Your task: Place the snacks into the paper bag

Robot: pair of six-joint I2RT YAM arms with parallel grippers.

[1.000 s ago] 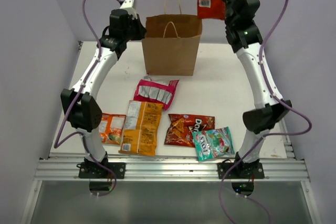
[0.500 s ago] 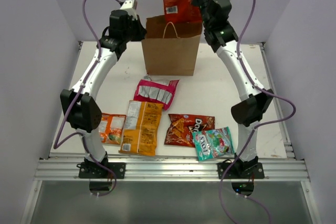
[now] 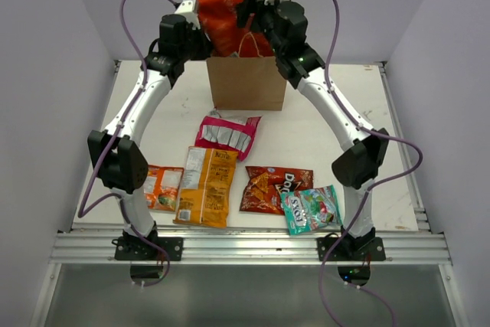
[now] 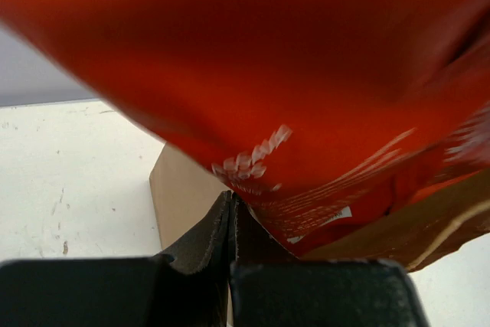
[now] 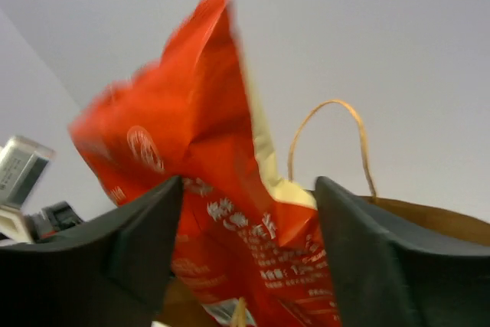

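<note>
Over paper bag (image 3: pixel 246 82) rim, red packet (image 3: pixel 222 9) aslant; right tool (image 5: pixel 249 181) spread, left tool (image 4: pixel 231 204) pressed together.

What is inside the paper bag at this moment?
The lower end of a red packet is in the paper bag; its upper part sticks out, tilted. The bag's bottom is hidden by its walls, so anything deeper cannot be seen.
</note>
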